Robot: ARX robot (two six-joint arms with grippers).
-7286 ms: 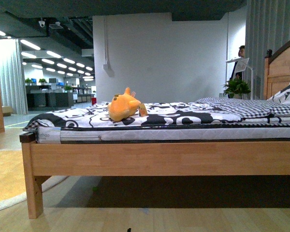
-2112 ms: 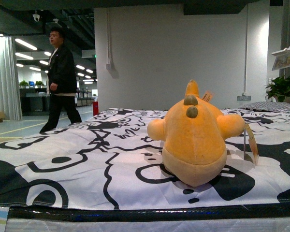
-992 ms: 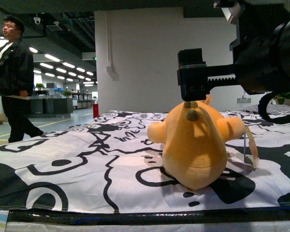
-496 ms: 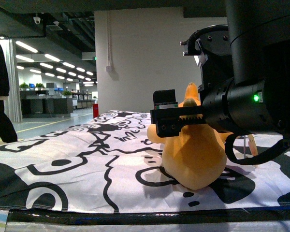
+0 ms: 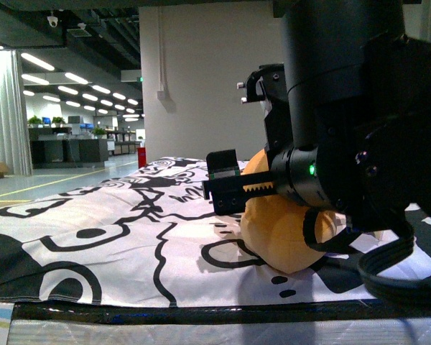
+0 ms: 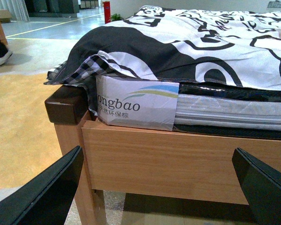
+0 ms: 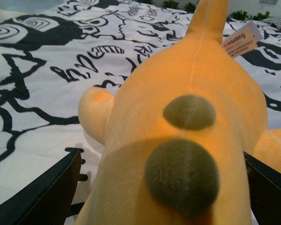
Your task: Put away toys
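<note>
The toy (image 5: 276, 233), an orange-yellow plush animal, lies on the black-and-white bedsheet (image 5: 115, 237). My right gripper (image 7: 161, 187) is open and straddles the toy's near end, one finger (image 7: 47, 192) on each side. In the front view the right arm's black body covers most of the toy, and one finger (image 5: 223, 188) shows beside it. In the right wrist view the toy (image 7: 192, 65) fills the frame, with two brownish nubs (image 7: 189, 111) and a pale hang tag (image 7: 239, 40). My left gripper (image 6: 152, 187) is open and empty, low in front of the wooden bed frame (image 6: 178, 159).
The mattress edge with a printed label (image 6: 136, 105) sits above the bed's corner post (image 6: 68, 105). A white wall (image 5: 194, 86) stands behind the bed. An open hall with ceiling lights (image 5: 65, 136) lies to the left. Tan floor (image 6: 18, 122) lies beside the bed.
My right arm has come down and forward over the toy, so the open fingers now flank it. The walking person has left the view. Before that, the camera drew close to the bed.
</note>
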